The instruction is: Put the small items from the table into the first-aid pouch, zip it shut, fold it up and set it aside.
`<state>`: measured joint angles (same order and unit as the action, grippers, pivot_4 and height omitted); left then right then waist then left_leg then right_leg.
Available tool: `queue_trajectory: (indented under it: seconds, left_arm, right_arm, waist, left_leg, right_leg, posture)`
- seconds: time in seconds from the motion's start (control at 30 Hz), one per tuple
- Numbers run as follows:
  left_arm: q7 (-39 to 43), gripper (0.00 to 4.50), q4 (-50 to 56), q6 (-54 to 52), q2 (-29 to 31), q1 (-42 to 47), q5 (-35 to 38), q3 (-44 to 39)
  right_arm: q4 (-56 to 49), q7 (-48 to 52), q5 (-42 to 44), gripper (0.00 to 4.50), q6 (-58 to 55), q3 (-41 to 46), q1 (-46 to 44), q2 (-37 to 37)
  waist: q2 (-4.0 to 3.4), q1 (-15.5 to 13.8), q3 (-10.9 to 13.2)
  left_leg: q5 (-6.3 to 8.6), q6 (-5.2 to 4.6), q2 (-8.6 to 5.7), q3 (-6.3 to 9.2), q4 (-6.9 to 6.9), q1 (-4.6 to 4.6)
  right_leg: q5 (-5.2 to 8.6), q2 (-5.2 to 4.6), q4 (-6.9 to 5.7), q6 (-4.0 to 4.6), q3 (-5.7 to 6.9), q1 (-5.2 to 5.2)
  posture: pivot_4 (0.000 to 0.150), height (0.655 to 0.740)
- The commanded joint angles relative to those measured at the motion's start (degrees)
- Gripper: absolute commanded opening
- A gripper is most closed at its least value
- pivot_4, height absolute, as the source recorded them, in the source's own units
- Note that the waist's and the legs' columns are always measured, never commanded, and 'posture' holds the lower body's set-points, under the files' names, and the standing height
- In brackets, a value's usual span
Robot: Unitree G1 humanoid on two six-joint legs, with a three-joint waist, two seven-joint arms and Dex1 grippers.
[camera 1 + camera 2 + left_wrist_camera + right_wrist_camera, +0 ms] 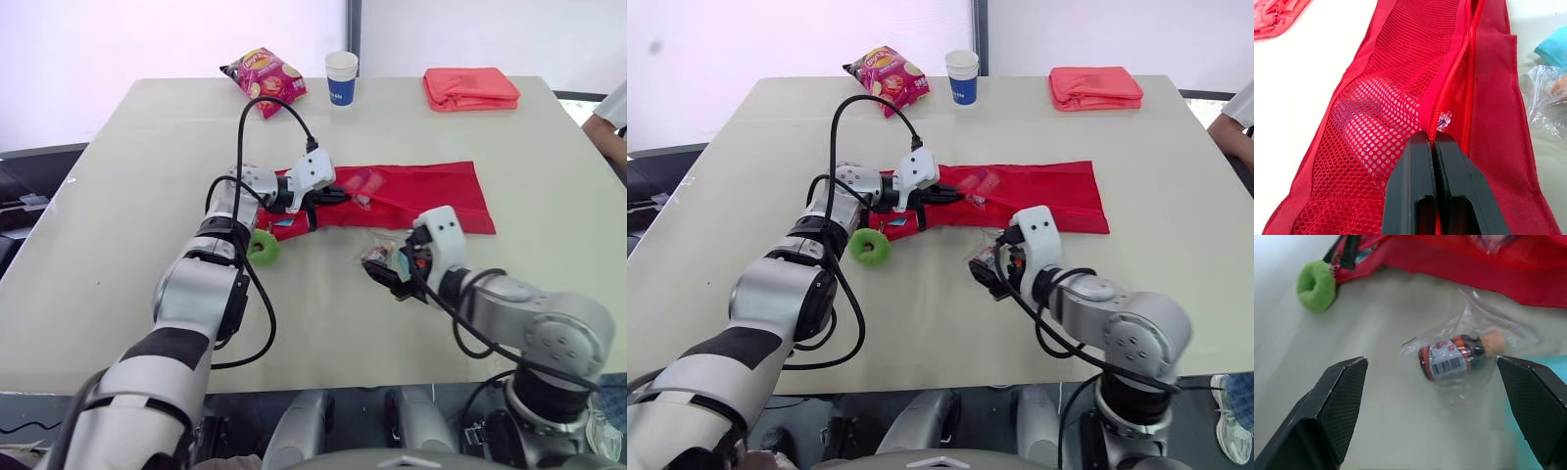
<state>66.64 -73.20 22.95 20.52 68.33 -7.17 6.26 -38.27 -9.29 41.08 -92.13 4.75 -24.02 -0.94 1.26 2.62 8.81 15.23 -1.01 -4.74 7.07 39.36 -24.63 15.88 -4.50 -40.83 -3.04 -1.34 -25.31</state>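
Note:
A long red first-aid pouch [421, 191] lies unfolded across the middle of the table [118, 245], with its mesh pocket [1386, 112] facing up. My left gripper [1433, 138] is shut on the zip edge of that pocket, near the pouch's left end [328, 194]. A small dark bottle in a clear plastic bag [1452, 357] lies just in front of the pouch. My right gripper [387, 274] hovers open over it, one finger on each side. A green foam ring [263, 247] rests by the pouch's left end. Something teal [1555, 46] lies beside the bag.
At the table's far edge are a crisp packet [265, 78], a blue and white paper cup [341, 76] and a folded coral pouch [470, 88]. A person's arm [607, 122] shows at the right edge. A black cable [257, 113] loops over my left arm.

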Motion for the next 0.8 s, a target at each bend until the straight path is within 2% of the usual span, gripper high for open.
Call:
queue_trajectory:
  seconds: [0.03, 0.27, 0.4, 0.53, 0.63, 0.8]
  left_arm:
    - [0.31, 0.00, 1.41, 0.12, 0.80, 1.83, 0.58, -0.85]
    - [-0.18, 0.00, 1.43, 0.03, 0.70, 1.48, 0.50, -0.80]
    - [-0.38, 0.00, 1.35, -0.08, 0.66, 1.51, 0.59, -0.91]
    - [-0.64, 0.00, 1.33, -0.18, 0.56, 1.47, 0.59, -0.92]
    - [-0.96, 0.00, 1.29, -0.12, 0.45, 1.32, 0.49, -0.85]
    - [-1.32, 0.00, 1.19, -0.08, 0.58, 1.14, 0.34, -0.77]
  right_arm:
    - [0.39, -2.13, -4.11, 4.47, -0.37, 0.92, -0.81, 1.88]
    - [7.03, -3.67, -11.11, 4.47, 3.36, -1.99, -2.35, 7.95]
    - [10.34, -2.96, -14.39, 4.47, 5.65, -4.87, -3.21, 8.38]
    - [12.87, -2.05, -17.12, 4.47, 7.46, -7.63, -4.35, 6.50]
    - [12.62, -0.07, -18.46, 4.47, 6.99, -12.50, -5.77, 1.09]
    - [8.62, 3.91, -19.16, 2.05, 5.56, -17.63, -6.25, -8.72]
  waist:
    - [0.00, -0.01, 0.00]
    - [-0.02, 0.69, -0.01]
    - [-0.02, 1.22, -0.01]
    - [-0.03, 1.43, -0.02]
    - [-0.04, 1.40, -0.02]
    - [-0.03, 1.42, -0.02]
  left_leg:
    - [0.00, 0.00, 0.00, 0.00, 0.00, 0.00]
    - [0.00, 0.00, -0.01, 0.02, 0.00, 0.03]
    - [0.00, 0.01, -0.01, 0.05, -0.01, 0.02]
    - [-0.01, 0.01, -0.01, 0.05, -0.01, 0.03]
    - [0.00, 0.01, -0.01, 0.06, -0.01, 0.02]
    - [0.00, 0.01, -0.03, 0.09, -0.01, 0.00]
  right_leg:
    - [0.00, 0.00, 0.00, 0.00, 0.00, 0.00]
    - [0.00, 0.01, -0.04, 0.00, 0.01, 0.00]
    - [0.00, 0.01, -0.04, 0.00, 0.03, -0.01]
    - [0.00, 0.01, -0.04, 0.00, 0.03, -0.01]
    - [0.00, 0.01, -0.04, 0.00, 0.03, 0.00]
    - [0.00, -0.01, -0.02, 0.00, 0.07, -0.01]
  posture:
    - [0.150, 0.7400]
    - [0.150, 0.7400]
    - [0.150, 0.7400]
    - [0.150, 0.7400]
    - [0.150, 0.7400]
    - [0.150, 0.7400]
